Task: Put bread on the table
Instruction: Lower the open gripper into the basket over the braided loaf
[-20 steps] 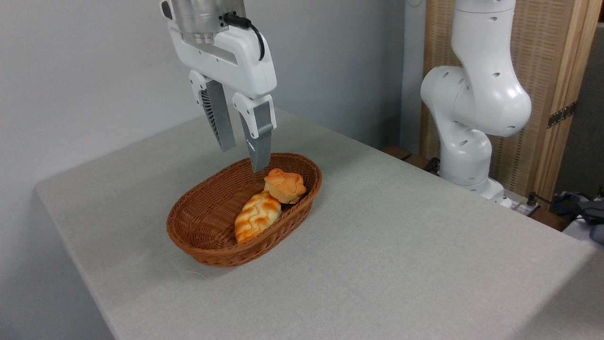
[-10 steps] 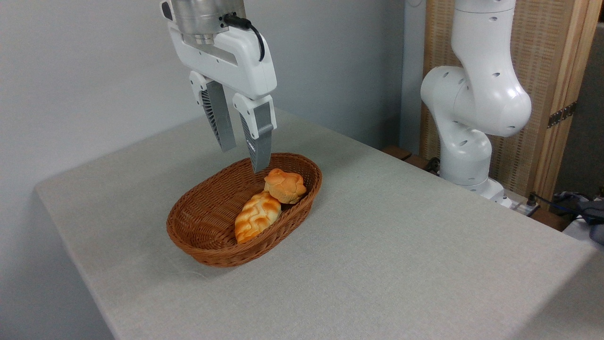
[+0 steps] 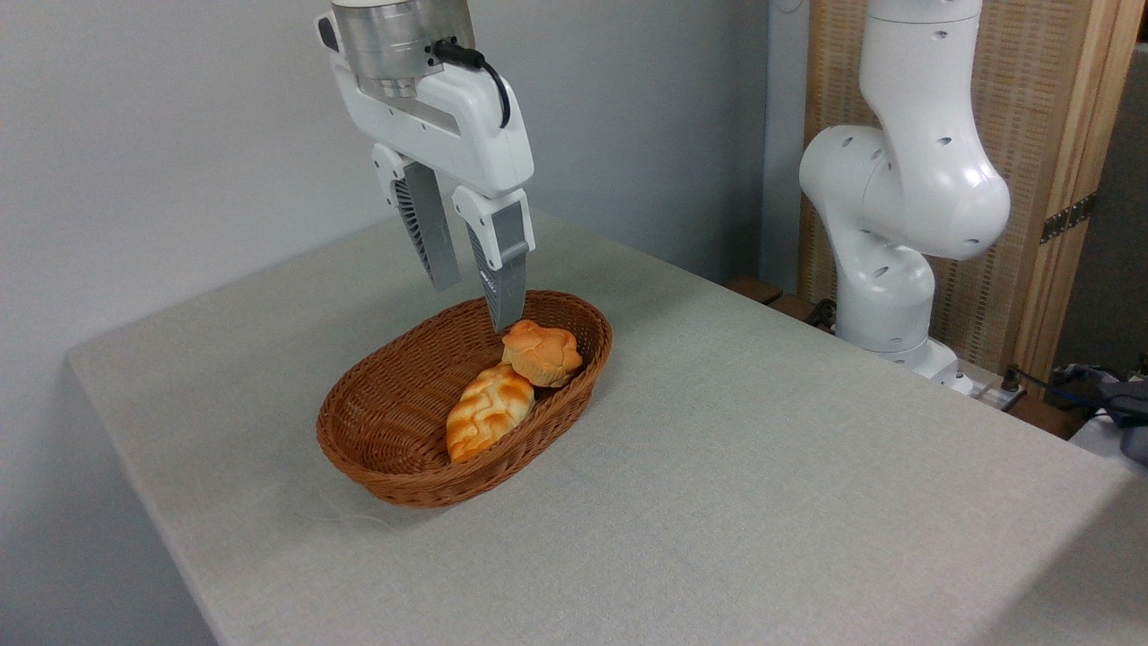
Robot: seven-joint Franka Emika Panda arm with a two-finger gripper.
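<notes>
Table point(image 3: 762, 467): grey-beige woven cloth, sharp corners. Arm base point(image 3: 897, 206) stands off its far right edge. Brown oval wicker basket point(image 3: 377, 467) sits on the table, left of centre. Gripper point(image 3: 475, 305) hangs above the basket's far end, jaws apart, holding nothing; front fingertip just above the round bun point(image 3: 543, 352). Bread point(image 3: 489, 411): long braided loaf, glossy golden-orange with pale cream stripes, pointed ends, lying in the basket against its right wall, top end touching the bun. Versus 0.5 s ago: gripper shifted slightly right and a touch lower; bread, bun, basket unmoved. No readable labels or writing.
</notes>
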